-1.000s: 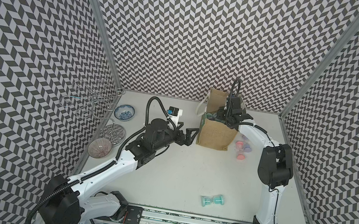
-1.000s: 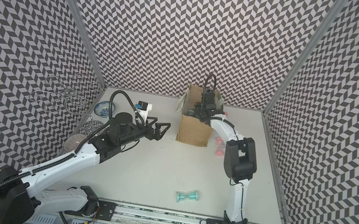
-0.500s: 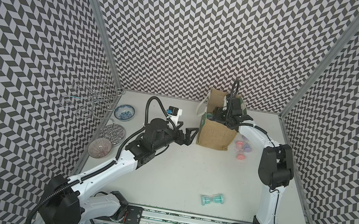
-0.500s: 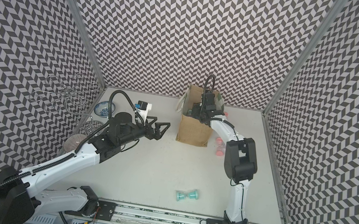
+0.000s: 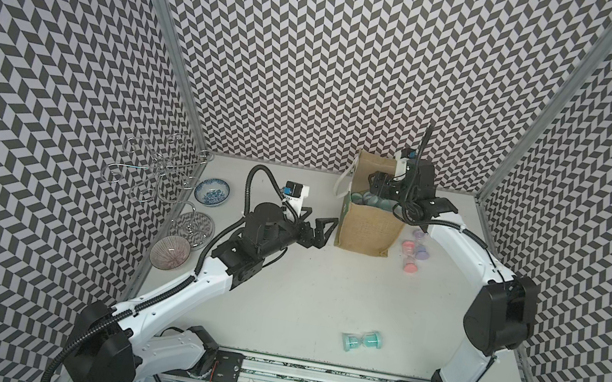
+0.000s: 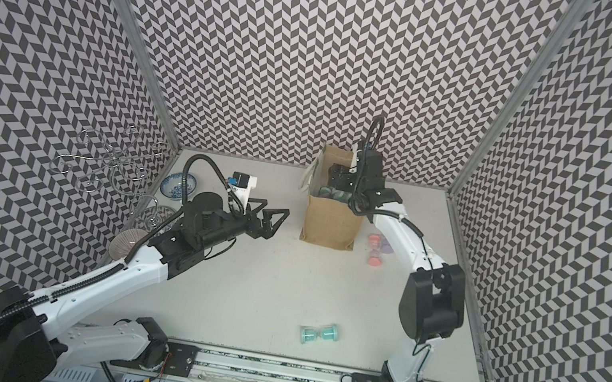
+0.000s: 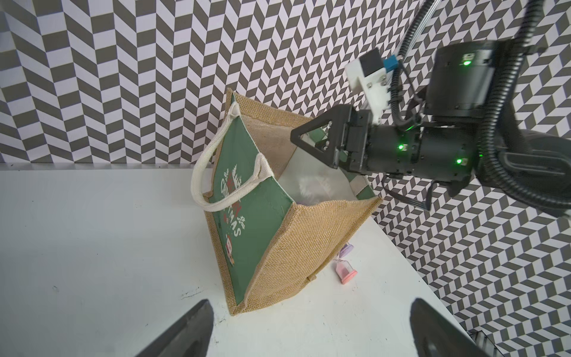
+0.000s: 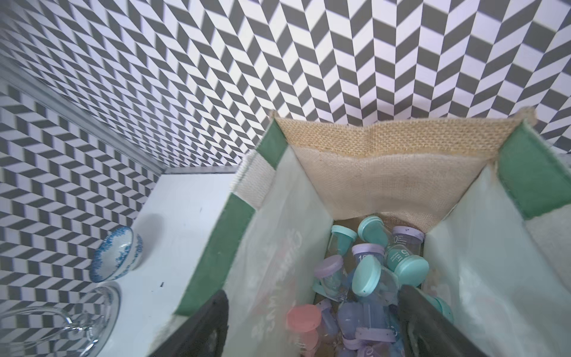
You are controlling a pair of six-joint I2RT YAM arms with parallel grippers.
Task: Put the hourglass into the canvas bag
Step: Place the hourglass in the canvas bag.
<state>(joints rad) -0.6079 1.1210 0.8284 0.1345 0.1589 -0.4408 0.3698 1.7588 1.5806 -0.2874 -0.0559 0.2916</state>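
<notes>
The canvas bag (image 5: 369,228) (image 6: 330,221) stands upright at the back of the table, tan burlap with green side panels (image 7: 256,216). My right gripper (image 5: 380,186) (image 6: 338,180) (image 8: 315,327) hangs over its open mouth, open, with nothing between the fingers. Inside the bag (image 8: 386,154) lie several hourglasses in teal (image 8: 366,275), purple and pink. A teal hourglass (image 5: 361,340) (image 6: 319,333) lies near the table's front. A pink hourglass (image 5: 409,256) (image 7: 346,270) and a purple one (image 5: 421,250) lie right of the bag. My left gripper (image 5: 317,223) (image 7: 312,333) is open, just left of the bag, apart from it.
Along the left wall stand a wire stand (image 5: 160,172), a blue-and-white bowl (image 5: 212,191) (image 8: 116,258), a glass dish (image 5: 192,225) and a ribbed pinkish bowl (image 5: 170,252). The bag's cream rope handle (image 7: 200,173) hangs on its left side. A metal rail (image 5: 306,381) runs along the front.
My right gripper has gone from nearly shut to open above the bag's mouth. The left arm and the hourglasses on the table have not moved.
</notes>
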